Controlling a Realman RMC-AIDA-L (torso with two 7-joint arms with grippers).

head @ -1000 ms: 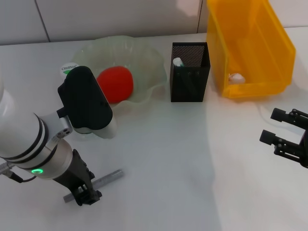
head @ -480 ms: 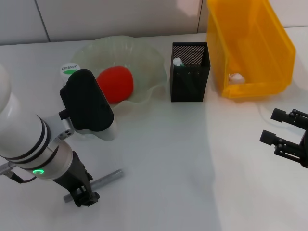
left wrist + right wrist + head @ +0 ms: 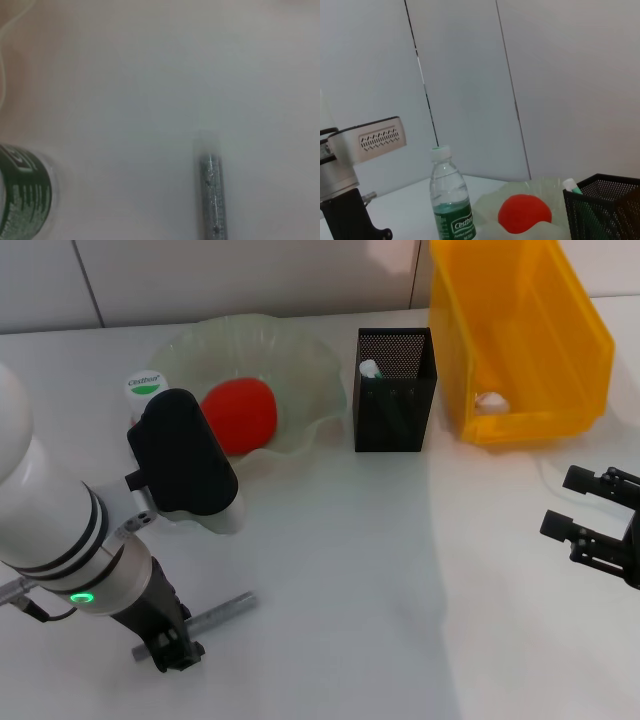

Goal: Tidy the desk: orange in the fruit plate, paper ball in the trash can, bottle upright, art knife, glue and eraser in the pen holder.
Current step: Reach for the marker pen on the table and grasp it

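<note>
A grey art knife (image 3: 215, 613) (image 3: 212, 195) lies on the white desk (image 3: 380, 570) at the near left. My left gripper (image 3: 172, 648) is down over its near end. The orange (image 3: 240, 415) (image 3: 525, 214) rests in the pale-green fruit plate (image 3: 310, 360). The bottle (image 3: 451, 200) stands upright beside the plate; only its cap (image 3: 146, 383) shows past my left arm in the head view. A paper ball (image 3: 490, 402) lies in the yellow trash can (image 3: 560, 350). The glue (image 3: 370, 368) sticks up inside the black mesh pen holder (image 3: 395, 390). The eraser is hidden. My right gripper (image 3: 578, 502) hangs open and empty at the near right.
The trash can stands at the back right, close beside the pen holder. The fruit plate's wavy rim reaches almost to the holder. Bare desk stretches between my two arms and in front of the holder. A white panelled wall closes the back.
My left arm has shifted a little, and its gripper has slid slightly toward the knife's near end. The knife and the right arm have not moved.
</note>
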